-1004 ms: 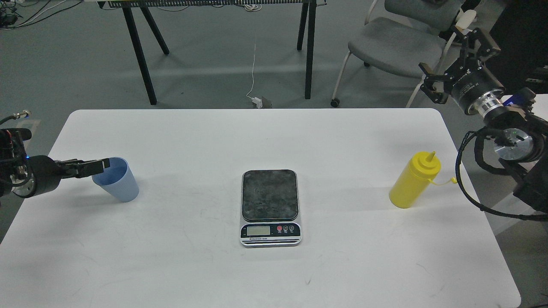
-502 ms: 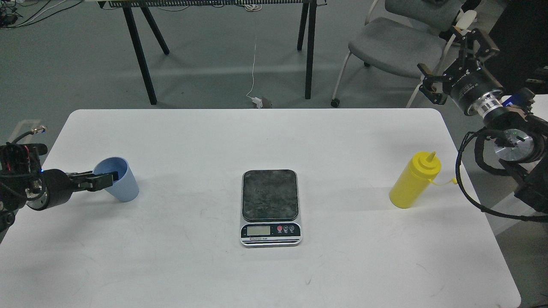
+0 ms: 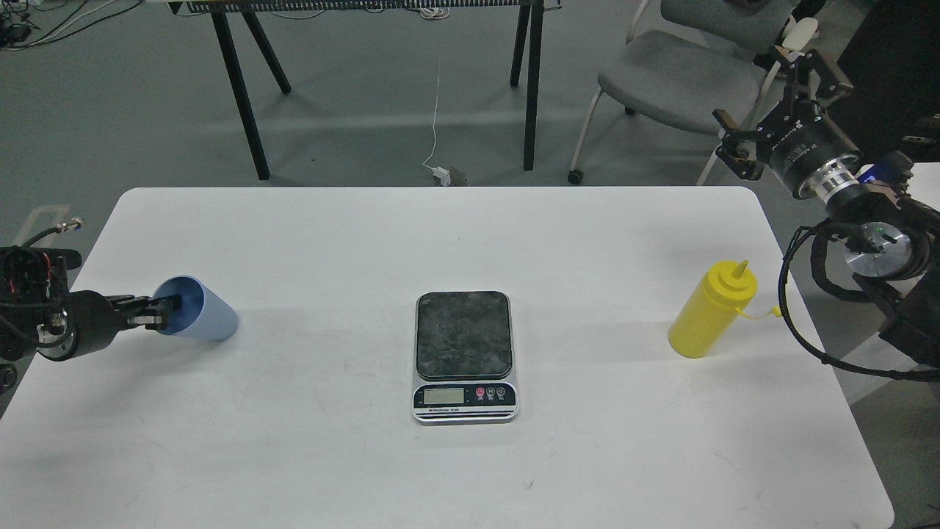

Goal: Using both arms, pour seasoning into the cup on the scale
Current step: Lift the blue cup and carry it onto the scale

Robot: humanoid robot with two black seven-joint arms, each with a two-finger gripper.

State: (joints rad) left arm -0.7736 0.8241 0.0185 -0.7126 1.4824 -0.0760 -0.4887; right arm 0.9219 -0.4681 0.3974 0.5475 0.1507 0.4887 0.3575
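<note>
The light blue cup (image 3: 211, 319) is tilted at the table's left, mouth facing left. My left gripper (image 3: 163, 311) reaches in from the left, with its fingers closed on the cup's near rim and one tip inside the mouth. The scale (image 3: 463, 334) sits in the middle of the table with nothing on its dark platform. The yellow seasoning bottle (image 3: 709, 316) stands upright at the right, its cap hanging off to the side. My right gripper (image 3: 765, 101) is raised beyond the table's far right corner, open and empty, well above and behind the bottle.
The white table (image 3: 330, 235) has rounded corners. A grey chair (image 3: 675, 77) stands behind the far right corner, close to my right gripper. Black table legs (image 3: 242, 103) and a white cable (image 3: 435, 110) are on the floor beyond.
My left gripper has drawn back to the left and lower, and the cup has tipped from upright to a leftward tilt. The right gripper has stayed in place.
</note>
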